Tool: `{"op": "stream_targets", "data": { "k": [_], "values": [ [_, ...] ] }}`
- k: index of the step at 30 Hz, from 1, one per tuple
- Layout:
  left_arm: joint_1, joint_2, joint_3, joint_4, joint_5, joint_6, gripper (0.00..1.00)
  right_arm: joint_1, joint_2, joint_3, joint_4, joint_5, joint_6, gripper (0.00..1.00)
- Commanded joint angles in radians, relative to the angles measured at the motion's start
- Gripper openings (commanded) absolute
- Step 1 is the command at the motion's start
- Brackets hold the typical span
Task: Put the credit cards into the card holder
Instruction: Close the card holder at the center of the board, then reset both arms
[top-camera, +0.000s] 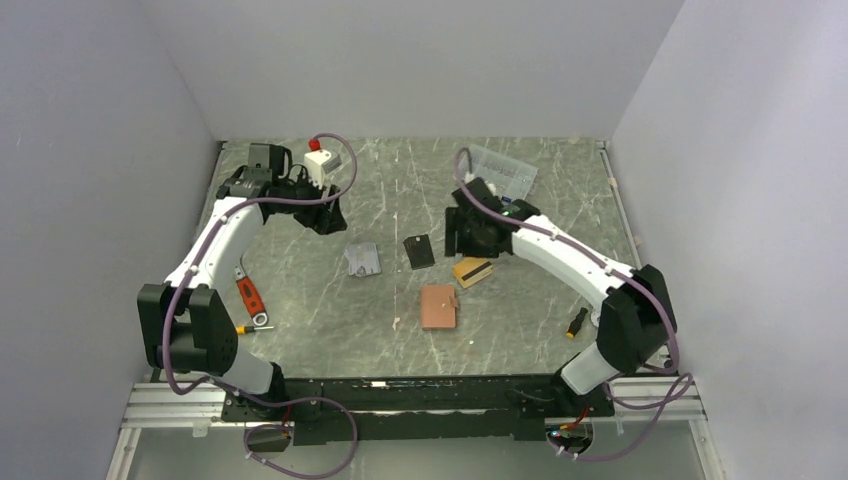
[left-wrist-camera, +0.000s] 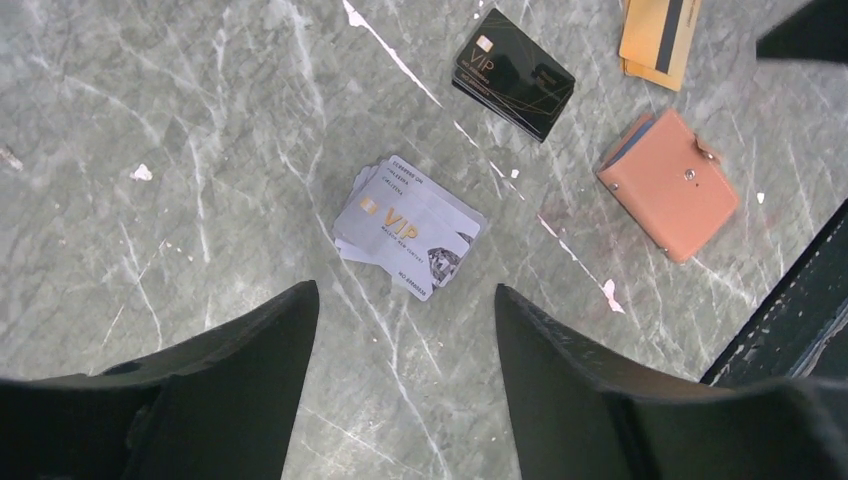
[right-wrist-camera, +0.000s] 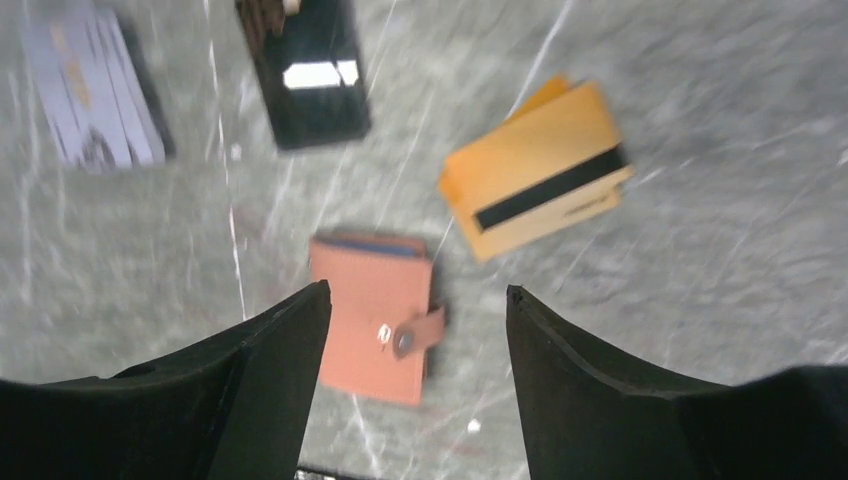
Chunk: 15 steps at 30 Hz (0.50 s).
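Tan leather is what this job turns on: the card holder (top-camera: 439, 306) lies flat and folded shut on the table (top-camera: 300, 330), with its strap unsnapped and sticking out at the edge. It sits out in the open where either arm can get at it. My guess is that it will have to be opened before any card can go in, and none is inside yet.

The cards lie in small fanned stacks around it. The orange-gold cards (top-camera: 473, 271) are just beyond the holder and a touch to its right. The black card (top-camera: 419, 251) is beyond the holder and slightly left of it. The silver-grey cards (top-camera: 363, 259) are beyond and farther to its left.

Above the holder's far-right side hovers the right gripper (right-wrist-camera: 418, 295), fingers parted with nothing between them. From its wrist camera the holder shows down in the gap, closer to the left finger. The orange-gold stack lies ahead of the gap, toward the right finger.

Well off beyond and left of the holder hangs the left gripper (left-wrist-camera: 405, 295), jaws likewise spread and empty. In its wrist view the silver-grey stack is straight ahead of the gap, not within it, and the holder lies off to the right.
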Motion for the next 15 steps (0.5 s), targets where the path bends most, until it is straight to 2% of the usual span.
{"op": "stream_targets", "data": {
  "k": [1,2,3,6,12,15],
  "values": [
    [0.000,-0.070,-0.009,0.024,-0.044,0.010,0.82,-0.147,-0.074,-0.051,0.193,0.051,-0.038,0.69],
    [0.002,-0.082,-0.030,0.053,-0.054,0.002,0.96,-0.185,-0.093,-0.096,0.256,0.081,-0.050,0.70],
    [0.005,-0.095,-0.056,0.088,-0.071,-0.006,0.99,-0.217,-0.117,-0.157,0.343,0.129,-0.068,0.71],
    [0.030,-0.122,-0.157,0.213,-0.140,-0.038,0.99,-0.272,-0.156,-0.306,0.593,0.313,-0.155,0.85],
    [0.122,-0.052,-0.248,0.406,-0.127,-0.058,0.99,-0.406,-0.025,-0.344,0.727,0.551,-0.162,0.87],
    [0.161,0.031,-0.236,0.434,-0.065,-0.074,0.99,-0.468,-0.014,-0.406,0.882,0.572,-0.183,0.86]
  ]
}}
